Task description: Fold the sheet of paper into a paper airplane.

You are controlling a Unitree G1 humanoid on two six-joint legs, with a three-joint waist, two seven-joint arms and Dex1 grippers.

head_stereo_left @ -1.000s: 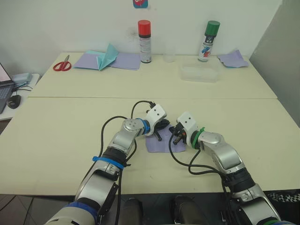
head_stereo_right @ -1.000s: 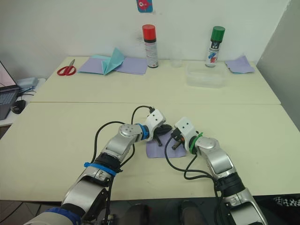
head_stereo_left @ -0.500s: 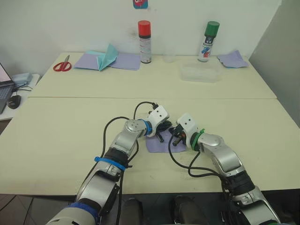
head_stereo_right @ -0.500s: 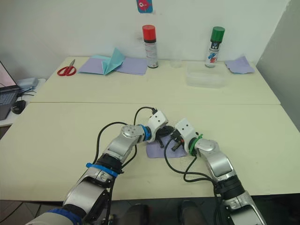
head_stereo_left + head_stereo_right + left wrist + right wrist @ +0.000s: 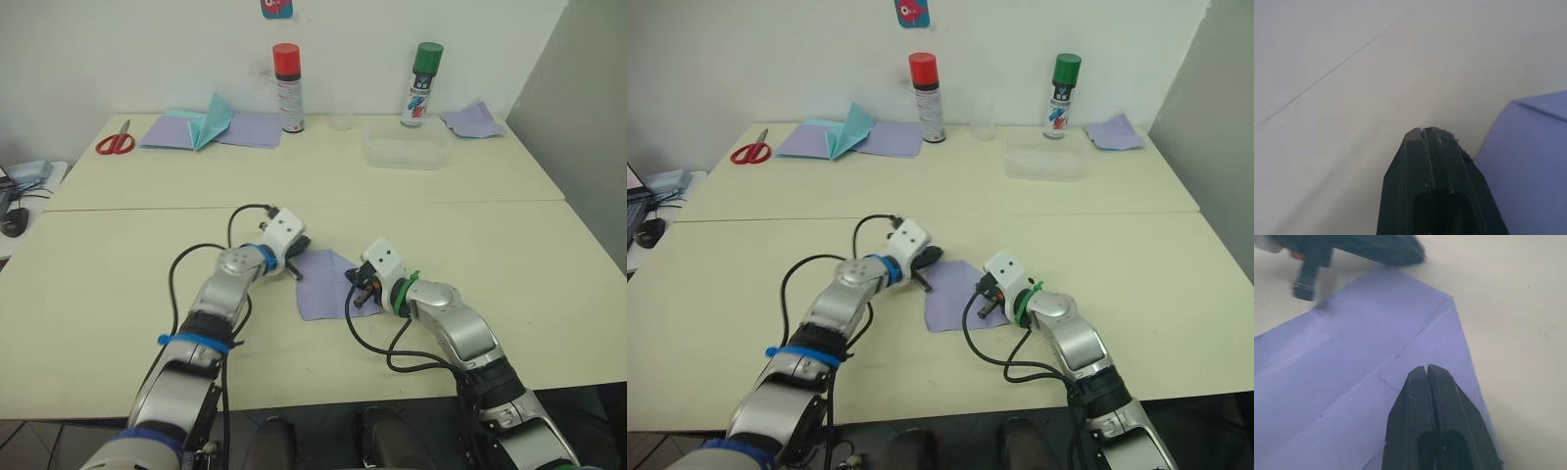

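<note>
The sheet of paper lies flat on the near table, pale lavender, with a diagonal crease and its far end narrowed by a fold. My left gripper is shut and rests on the bare table just beside the sheet's far left edge; the left wrist view shows the fingertips closed, with the paper off to one side. My right gripper is shut with its tips down on the sheet's right part, pressing near the crease. Nothing is pinched between its fingers.
On the far table stand a red-capped spray can, a green-capped spray can, a clear plastic box and a small cup. Red scissors, a teal paper shape on lavender sheets, and another lavender piece lie there too.
The camera has shifted. My left gripper has slid off the sheet's far edge to the table at its left. The right gripper stays on the sheet.
</note>
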